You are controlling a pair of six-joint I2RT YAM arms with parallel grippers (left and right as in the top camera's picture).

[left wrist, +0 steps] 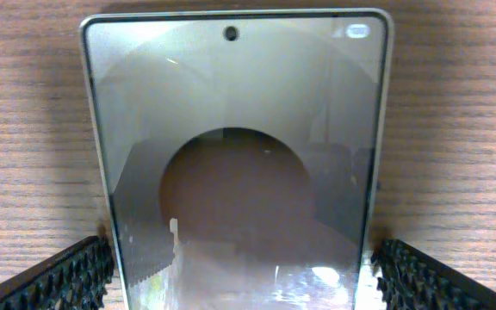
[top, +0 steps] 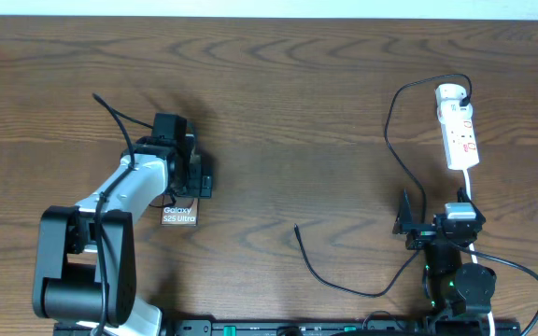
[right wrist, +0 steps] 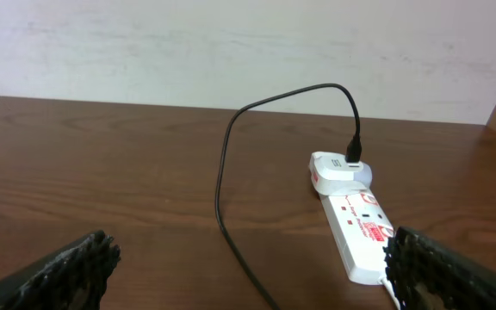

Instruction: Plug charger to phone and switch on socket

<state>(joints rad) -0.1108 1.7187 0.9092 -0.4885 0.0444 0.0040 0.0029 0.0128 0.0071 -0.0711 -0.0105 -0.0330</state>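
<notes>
Ribbed black fingertips (left wrist: 67,275) of the left gripper (left wrist: 241,280) sit low on either side of the phone (left wrist: 239,172). The jaws are spread wide, one pad just beside each long edge, with nothing clamped between them. The handset lies flat on the wooden table (top: 297,93), on its left half toward the front edge. From overhead only its lettered end (top: 179,216) pokes out from under the left arm.

Over on the right, the right gripper (right wrist: 252,280) hangs near the front edge with its jaws just as wide and nothing in them. It faces the white power strip (right wrist: 360,228), which lies near the right edge and runs away toward the far side.

A white adapter (right wrist: 338,170) is plugged into the strip's far end. The black charger cable (top: 388,126) loops out of it, passes the right arm and curls back along the front edge. Its free tip (top: 297,227) rests on bare wood near the middle, well apart from the phone. Whether the strip's red switches are on, I can't tell.
</notes>
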